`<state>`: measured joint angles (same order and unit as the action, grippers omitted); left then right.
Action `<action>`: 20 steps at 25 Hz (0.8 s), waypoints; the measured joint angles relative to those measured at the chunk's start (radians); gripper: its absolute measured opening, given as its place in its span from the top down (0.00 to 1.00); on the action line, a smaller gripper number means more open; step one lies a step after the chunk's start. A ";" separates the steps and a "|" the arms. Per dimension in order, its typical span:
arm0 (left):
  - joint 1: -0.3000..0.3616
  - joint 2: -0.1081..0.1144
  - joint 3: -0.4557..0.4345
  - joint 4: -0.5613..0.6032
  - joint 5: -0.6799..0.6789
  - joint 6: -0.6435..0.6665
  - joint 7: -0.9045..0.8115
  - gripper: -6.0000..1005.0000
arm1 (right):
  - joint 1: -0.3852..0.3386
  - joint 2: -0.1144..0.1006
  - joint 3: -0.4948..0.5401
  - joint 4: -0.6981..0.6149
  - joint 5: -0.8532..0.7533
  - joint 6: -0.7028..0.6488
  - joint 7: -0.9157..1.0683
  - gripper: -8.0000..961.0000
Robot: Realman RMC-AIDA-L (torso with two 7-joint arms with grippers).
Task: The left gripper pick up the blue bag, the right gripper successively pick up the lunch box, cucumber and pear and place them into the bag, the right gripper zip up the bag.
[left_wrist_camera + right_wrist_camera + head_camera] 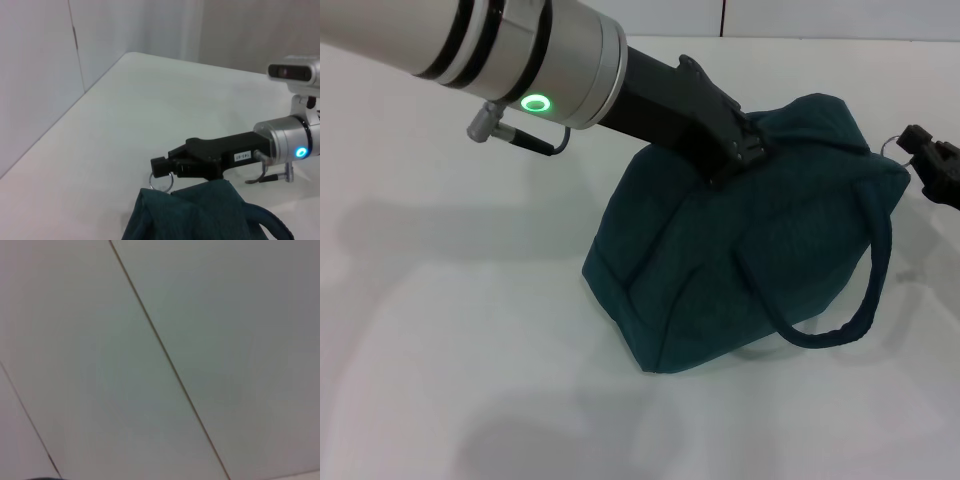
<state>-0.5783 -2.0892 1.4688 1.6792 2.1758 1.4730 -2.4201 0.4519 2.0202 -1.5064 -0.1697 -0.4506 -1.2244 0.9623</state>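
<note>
The left pincer point(745, 152) clamped the blue bag point(740, 250) top to steady it on the table point(450, 330) while the right pincer point(162, 167) pinched the zip ring point(161, 181), apparently closing it.

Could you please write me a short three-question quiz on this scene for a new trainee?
1. True or false: the left gripper grips the top of the blue bag.
2. What sits at the right gripper tip in the left wrist view: A) pear, B) metal ring, C) cucumber?
3. What does the bag stand on?

Key: 1 true; 2 B; 3 the white table.
</note>
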 joint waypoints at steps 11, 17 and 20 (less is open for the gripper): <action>0.012 0.000 -0.002 -0.009 -0.002 -0.026 0.016 0.93 | -0.008 0.001 -0.004 -0.009 0.006 -0.017 0.002 0.93; 0.027 0.000 -0.003 -0.009 -0.003 -0.039 0.031 0.91 | -0.031 -0.003 0.011 -0.012 0.041 -0.117 -0.008 0.89; 0.028 0.000 -0.004 -0.009 -0.015 -0.039 0.031 0.89 | -0.039 -0.004 0.012 -0.012 0.052 -0.129 -0.008 0.87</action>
<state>-0.5506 -2.0892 1.4646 1.6700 2.1612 1.4340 -2.3896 0.4132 2.0158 -1.4944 -0.1822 -0.3989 -1.3532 0.9541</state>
